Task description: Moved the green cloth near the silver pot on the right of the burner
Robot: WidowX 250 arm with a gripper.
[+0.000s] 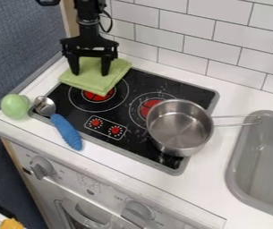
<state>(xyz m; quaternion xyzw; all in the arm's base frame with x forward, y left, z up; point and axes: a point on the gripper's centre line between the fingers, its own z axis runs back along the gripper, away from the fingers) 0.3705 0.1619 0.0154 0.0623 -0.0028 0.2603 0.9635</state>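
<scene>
We see the green cloth (92,82) folded in a flat square at the far left corner of the stove (135,79), partly on the white counter (45,82) and partly over the far left burner. The gripper (91,73) is above it, and its two fingers stand wide apart with the fabric spread below and between them, so we judge that it is not grasping anything.

We expect this cloth to be very light and soft, without risk of breaking, but it has no stiffness to help us. It should bend and hang down when we lift it. For the hold, we would choose the middle, press a little downward and close, so that the fabric gathers into a ridge. If we pinch too shallow, perhaps only the upper layer comes and the fold opens. At an edge, it could droop and drag against the silver pot (175,129) at the near right.
</scene>
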